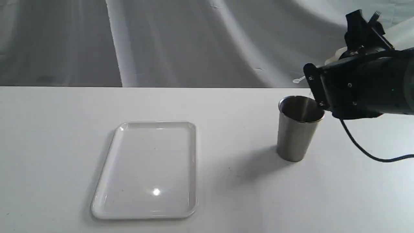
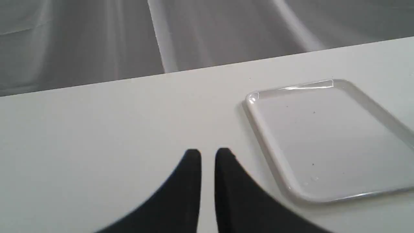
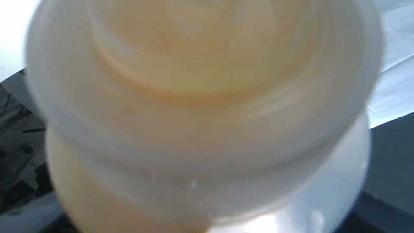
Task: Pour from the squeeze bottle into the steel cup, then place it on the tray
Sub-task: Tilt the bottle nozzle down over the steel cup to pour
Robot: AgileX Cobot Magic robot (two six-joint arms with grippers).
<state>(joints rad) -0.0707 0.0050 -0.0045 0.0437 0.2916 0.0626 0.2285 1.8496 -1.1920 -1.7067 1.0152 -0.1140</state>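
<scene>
The steel cup (image 1: pixel 297 129) stands upright on the white table at the right. Just above and right of its rim hangs my right gripper (image 1: pixel 318 89), tipped over and holding the squeeze bottle (image 1: pixel 335 57). The arm hides most of the bottle; only a white patch and the thin cap strap (image 1: pixel 298 80) show. In the right wrist view the squeeze bottle (image 3: pixel 207 106) fills the picture, amber liquid inside, and the fingers are hidden. The tray (image 1: pixel 106 181) lies flat and bare at centre left. My left gripper (image 2: pixel 208 155) hovers over the table beside the tray (image 2: pixel 268 142), holding nothing.
A grey draped cloth (image 1: pixel 194 42) hangs behind the table's far edge. A black cable (image 1: pixel 362 149) trails from the right arm down to the table, right of the cup.
</scene>
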